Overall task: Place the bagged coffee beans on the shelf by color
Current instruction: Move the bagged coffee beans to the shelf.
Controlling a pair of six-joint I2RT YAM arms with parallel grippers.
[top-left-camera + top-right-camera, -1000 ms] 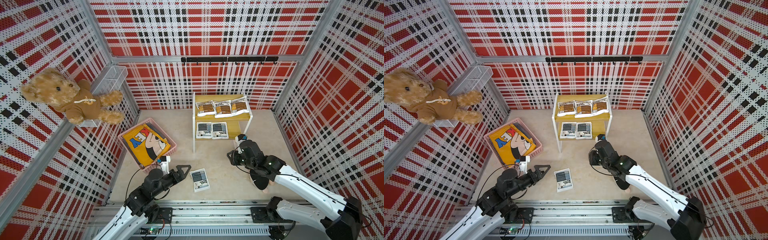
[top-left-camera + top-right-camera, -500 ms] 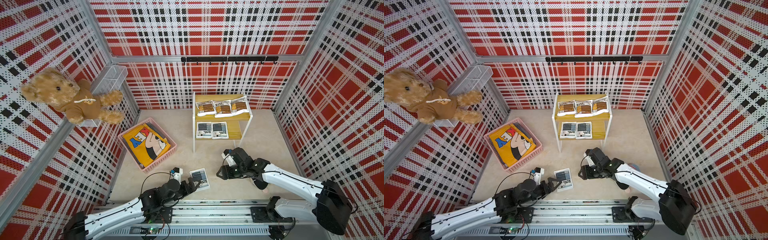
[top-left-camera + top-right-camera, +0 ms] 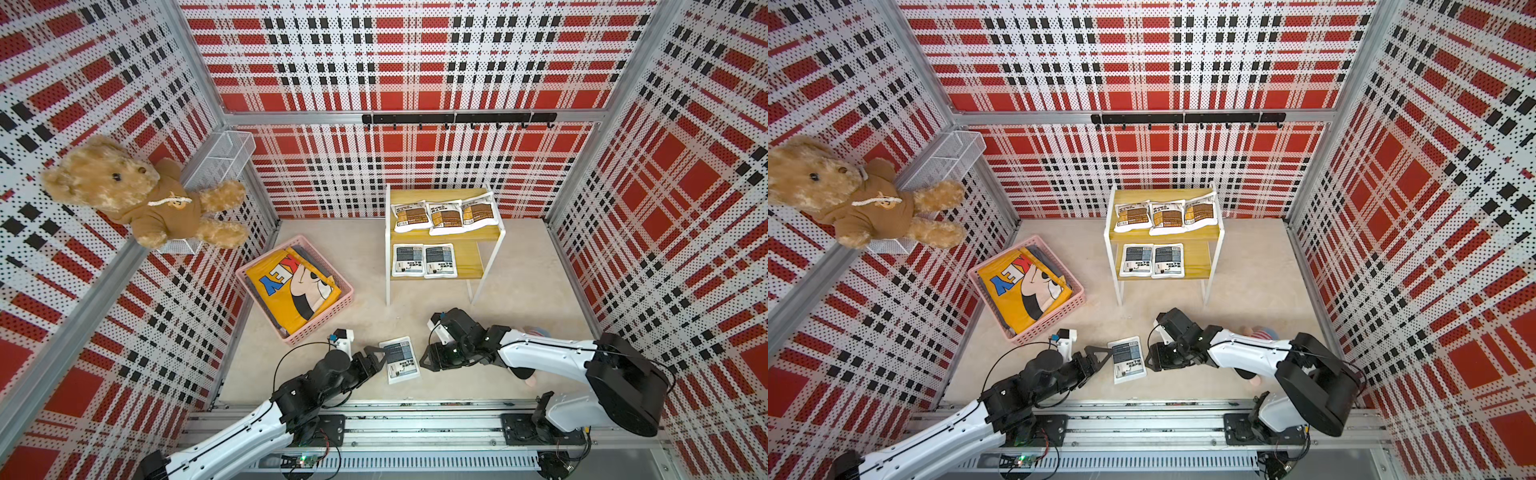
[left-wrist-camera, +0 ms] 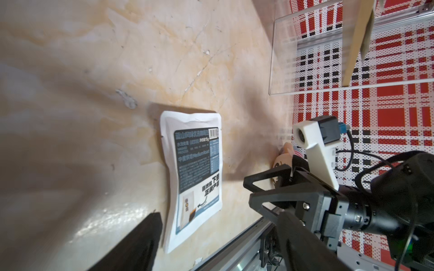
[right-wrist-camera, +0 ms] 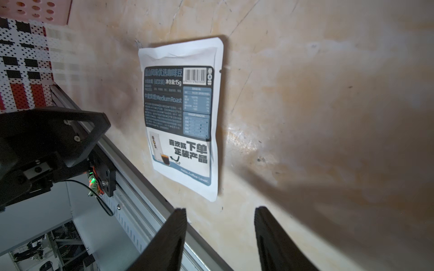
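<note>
Both arms have closed in on the loose flat white pouch with a dark grey label panel, which has not shifted. The left gripper has come down at the pouch's 9 o'clock edge. The right gripper has dropped from near the shelf's edge to its 3 o'clock side.

The left jaws stand spread, and no finger touches the pouch. The right jaws are parted with nothing between them, just short of it.

The pouch lies flat on the beige tabletop at about 6 o'clock, near the front rail. Its label reads "Medium Roast", "15g" and "Hello, Coffee Lover.", alongside a barcode and Chinese text.

At 12 o'clock stands the two-tier shelf of yellowish wooden boards between clear acrylic side panels. Its top board carries three white pouches with brown-orange panels, and its lower board two white pouches with dark grey panels.

At 9 o'clock, the pink plastic lattice basket holds a folded yellow cartoon-print cloth with blue letters.
</note>
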